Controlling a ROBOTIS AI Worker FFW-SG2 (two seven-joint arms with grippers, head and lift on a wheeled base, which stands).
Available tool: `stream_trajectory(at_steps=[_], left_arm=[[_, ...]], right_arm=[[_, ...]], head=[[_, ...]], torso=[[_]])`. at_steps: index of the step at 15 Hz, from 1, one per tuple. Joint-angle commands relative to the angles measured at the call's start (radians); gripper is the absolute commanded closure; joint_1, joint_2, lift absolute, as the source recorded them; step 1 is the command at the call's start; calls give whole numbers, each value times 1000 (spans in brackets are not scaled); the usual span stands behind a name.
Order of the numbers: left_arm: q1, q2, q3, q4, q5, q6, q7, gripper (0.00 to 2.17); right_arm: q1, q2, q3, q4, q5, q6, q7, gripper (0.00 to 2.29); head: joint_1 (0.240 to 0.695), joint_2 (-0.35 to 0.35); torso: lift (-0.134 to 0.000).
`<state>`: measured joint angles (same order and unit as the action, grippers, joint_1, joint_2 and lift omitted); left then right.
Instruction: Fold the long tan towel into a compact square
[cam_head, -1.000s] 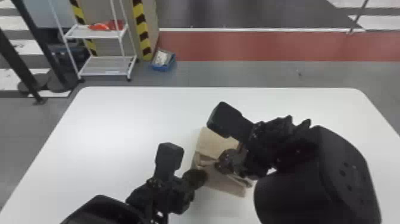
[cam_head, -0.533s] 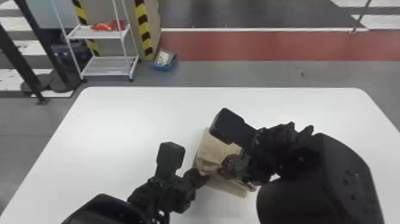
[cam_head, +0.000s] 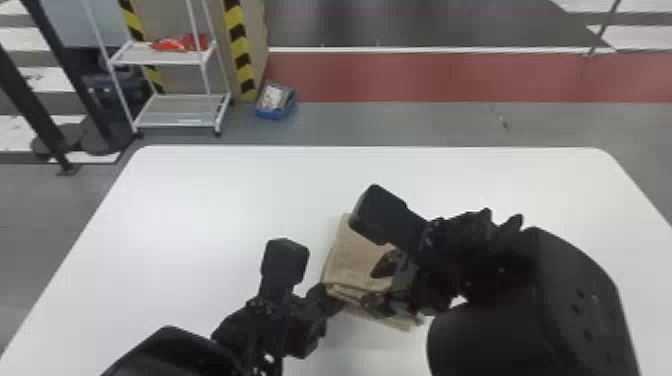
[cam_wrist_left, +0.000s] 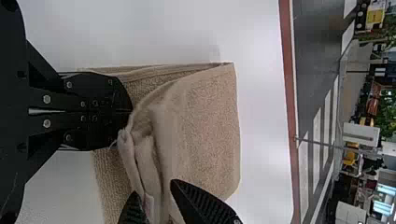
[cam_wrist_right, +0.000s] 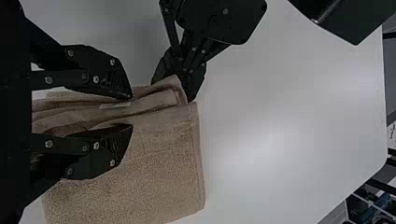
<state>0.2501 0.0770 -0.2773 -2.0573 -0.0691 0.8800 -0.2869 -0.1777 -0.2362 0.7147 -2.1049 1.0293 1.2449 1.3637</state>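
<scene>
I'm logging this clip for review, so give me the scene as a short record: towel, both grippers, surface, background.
towel: tan towel, doubled into layers, loose folds along one side
surface: white table
left gripper: left gripper, fingers together, pinching the towel's folded edge
right gripper: right gripper, fingers apart, one on each side of the loose folds
fold status: unfinished; the layers are not yet flat
background: white rack and blue bin on the floor beyond the table
</scene>
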Motion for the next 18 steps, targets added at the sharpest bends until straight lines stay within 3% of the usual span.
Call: stream_trajectory(at_steps=[1, 5, 8, 10, 11, 13, 14, 18], left_arm=[[0, 0, 1, -1, -1, 0, 0, 2142], [0, 1, 3, 0, -5, 0, 0, 2142], [0, 3, 3, 0, -6, 0, 0, 2142], [0, 3, 4, 0, -6, 0, 0, 2145], [0, 4, 4, 0, -6, 0, 0, 2142], [0, 4, 4, 0, -6, 0, 0, 2142], [0, 4, 4, 0, -6, 0, 0, 2142], [0, 4, 3, 0, -8, 0, 0, 2142]], right_arm=[[1, 0, 0, -10, -5, 0, 3, 367], [14, 0, -15, -52, -12, 3, 3, 363], [26, -6, -83, -70, -20, 0, 3, 380], [26, -6, -138, -69, -40, -9, 3, 694], [32, -6, -169, -66, -40, -18, 3, 1231], [47, -6, -198, -63, -40, -21, 3, 2020], [53, -6, -216, -64, -40, -21, 3, 2121], [92, -17, -216, -52, -28, -43, 3, 2132]], head=[[695, 26], [695, 33], [695, 33], [695, 20], [695, 11], [695, -14], [695, -23], [695, -50]], torso=[[-124], [-124], [-124], [-124], [-124], [-124], [-124], [-124]])
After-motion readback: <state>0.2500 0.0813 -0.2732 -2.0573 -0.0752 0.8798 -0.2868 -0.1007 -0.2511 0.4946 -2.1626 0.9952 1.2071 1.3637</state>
